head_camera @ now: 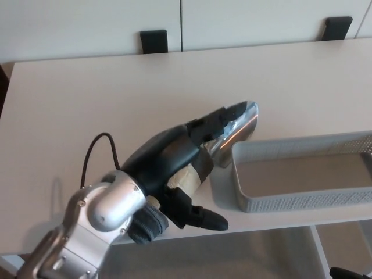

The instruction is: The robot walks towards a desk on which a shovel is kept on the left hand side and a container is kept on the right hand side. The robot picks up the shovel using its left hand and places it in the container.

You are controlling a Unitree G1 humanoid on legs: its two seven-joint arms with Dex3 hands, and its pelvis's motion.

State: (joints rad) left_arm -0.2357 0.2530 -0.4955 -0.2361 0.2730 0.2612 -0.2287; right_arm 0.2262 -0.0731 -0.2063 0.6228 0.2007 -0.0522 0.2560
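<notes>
Head view.

Desk (116, 93): pale top filling most of the frame, front edge running along the bottom.

Shovel (235, 125): small scoop lying on the desk at centre frame, polished metal blade toward the upper right, its tip just beyond the far left corner of the container. Handle runs down-left, wrapped in tan tape with a dark grey band at each end; most of it is covered by the hand.

Left hand (174, 165): black, entering from the lower left on a silver wrist joint with a thin black cable looping above it. It lies along the shovel handle, fingers (224, 116) reaching up onto the blade, thumb (200, 218) stretched out below the handle near the desk's front edge. Fingers set about the handle; the grasp is not closed.

Container (273, 203): grey perforated tray, right of centre, standing on the desk and running off the right edge.

Two black brackets (154, 40) at the desk's far edge, top of frame.
</notes>
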